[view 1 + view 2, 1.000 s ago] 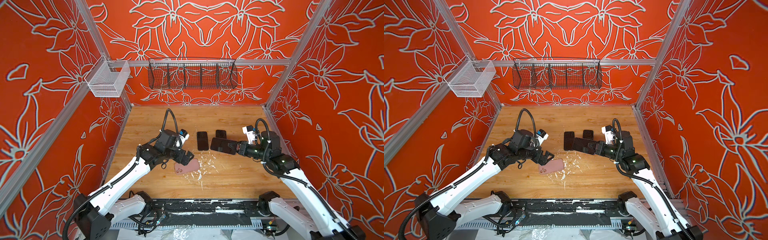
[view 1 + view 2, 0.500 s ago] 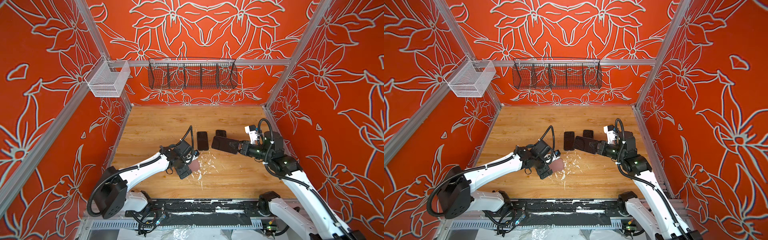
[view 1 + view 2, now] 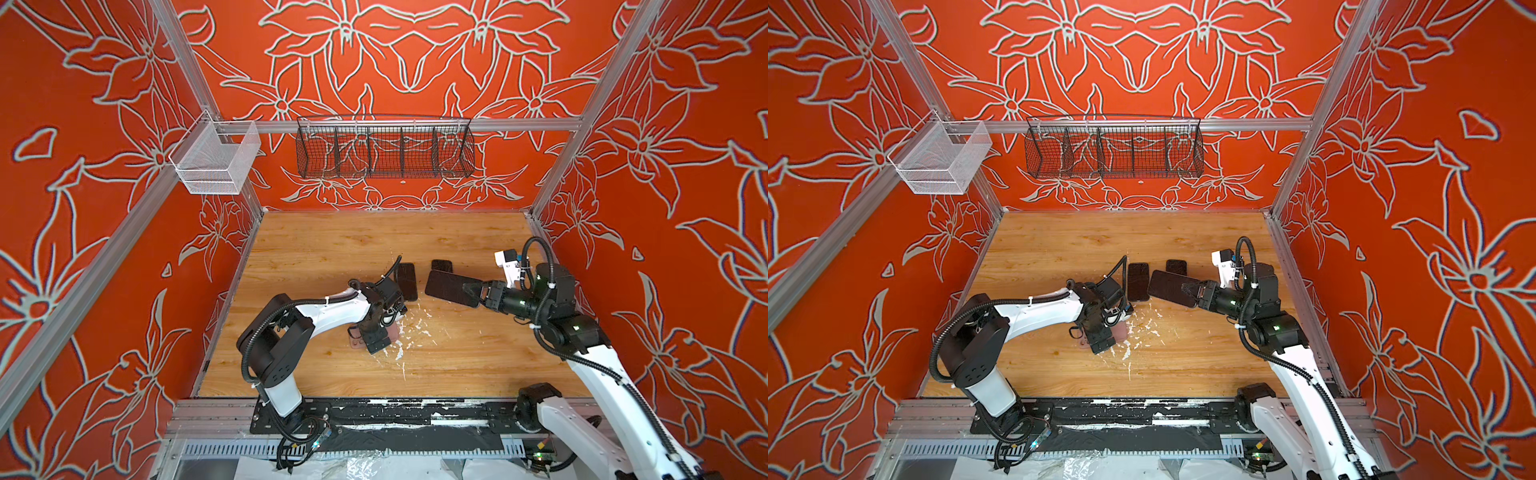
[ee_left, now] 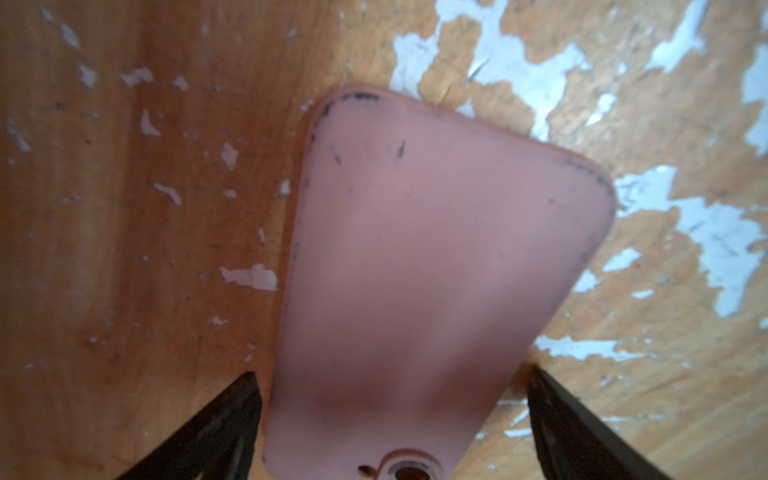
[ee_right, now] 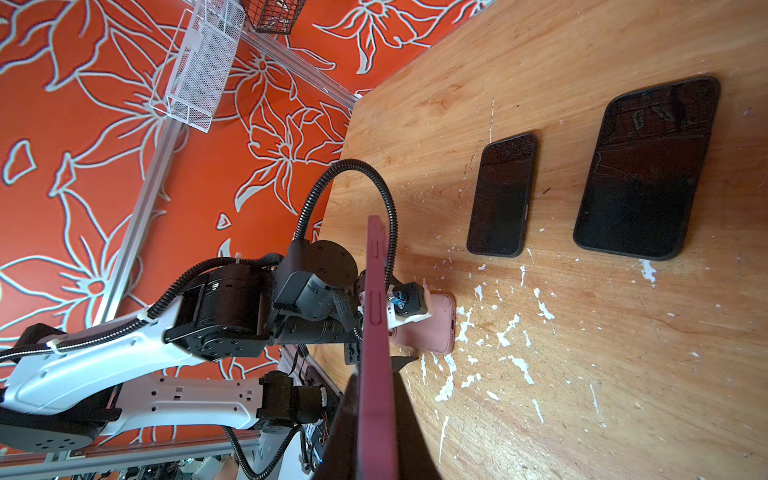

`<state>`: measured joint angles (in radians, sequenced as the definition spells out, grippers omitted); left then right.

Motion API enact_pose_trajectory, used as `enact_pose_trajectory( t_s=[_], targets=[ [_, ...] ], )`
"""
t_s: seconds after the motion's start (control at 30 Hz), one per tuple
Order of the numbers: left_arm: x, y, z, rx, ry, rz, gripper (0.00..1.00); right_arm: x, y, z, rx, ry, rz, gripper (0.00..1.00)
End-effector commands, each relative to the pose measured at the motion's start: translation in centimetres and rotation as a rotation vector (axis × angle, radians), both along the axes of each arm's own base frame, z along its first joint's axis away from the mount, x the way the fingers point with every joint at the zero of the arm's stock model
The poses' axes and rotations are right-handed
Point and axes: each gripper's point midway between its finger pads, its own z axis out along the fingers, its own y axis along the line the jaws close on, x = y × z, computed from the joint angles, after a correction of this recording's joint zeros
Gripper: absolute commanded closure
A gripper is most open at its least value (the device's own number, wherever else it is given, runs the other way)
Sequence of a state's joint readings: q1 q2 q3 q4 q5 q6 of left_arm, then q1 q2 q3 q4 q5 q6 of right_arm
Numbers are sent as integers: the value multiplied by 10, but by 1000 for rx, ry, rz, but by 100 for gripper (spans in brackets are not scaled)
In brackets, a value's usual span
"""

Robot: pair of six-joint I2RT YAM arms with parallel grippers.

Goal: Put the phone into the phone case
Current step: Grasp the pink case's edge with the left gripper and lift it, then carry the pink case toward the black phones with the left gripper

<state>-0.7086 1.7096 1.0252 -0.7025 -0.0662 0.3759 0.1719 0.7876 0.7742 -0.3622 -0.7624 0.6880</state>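
In both top views we see the pink phone case (image 3: 356, 341) lying flat on the table (image 3: 316, 249), just toward 6 o'clock from the table's middle. The left gripper (image 3: 376, 338) is low over it. At about 2 o'clock from the case, the right gripper (image 3: 473, 289) carries the phone (image 3: 449, 286) clear of the wood, dark face up. A spare phone (image 3: 406, 280) and a second spare phone (image 3: 441, 266) rest toward 12 and 1 o'clock.

In the left wrist view the jaws stand wide, one on either side of the case (image 4: 415, 257) near its camera hole. They grip nothing, and we cannot tell whether they touch its edges.

In the right wrist view the phone (image 5: 376, 332) shows edge-on, its maroon side with the buttons toward the camera. The jaws are closed on one short end.

We judge the phone to be stiff, smooth and glass-faced, so it is liable to pivot in an end grip. The case looks soft and light and would likely skate on the wood, so we would pin it across its long sides.
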Motion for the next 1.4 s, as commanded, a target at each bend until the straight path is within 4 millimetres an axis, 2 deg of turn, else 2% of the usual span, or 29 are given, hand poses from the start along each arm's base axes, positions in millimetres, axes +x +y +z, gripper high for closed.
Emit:
enact_pose_trajectory(
  t_s=[0.0, 0.23, 0.7, 0.77, 0.97, 1.1, 1.37],
  targets=[
    [-4, 9, -19, 66, 21, -6, 1, -3, 2, 21, 27, -80, 37, 100],
    [3, 12, -19, 90, -11, -18, 3, 2, 1, 20, 48, -72, 40, 100],
    [5, 6, -32, 144, 82, 18, 0, -1, -2, 24, 57, -76, 36, 100],
    [5, 2, -31, 134, 96, 45, 5, -2, -3, 25, 57, -81, 34, 100],
    [10, -7, -23, 116, 102, 161, 21, -2, -7, 27, 58, -86, 21, 100],
    [11, -15, -12, 81, 73, 196, 22, -3, -9, 29, 62, -90, 17, 100],
    [3, -41, 18, -100, 41, 249, 22, -2, -13, 32, 67, -94, 6, 100]
  ],
)
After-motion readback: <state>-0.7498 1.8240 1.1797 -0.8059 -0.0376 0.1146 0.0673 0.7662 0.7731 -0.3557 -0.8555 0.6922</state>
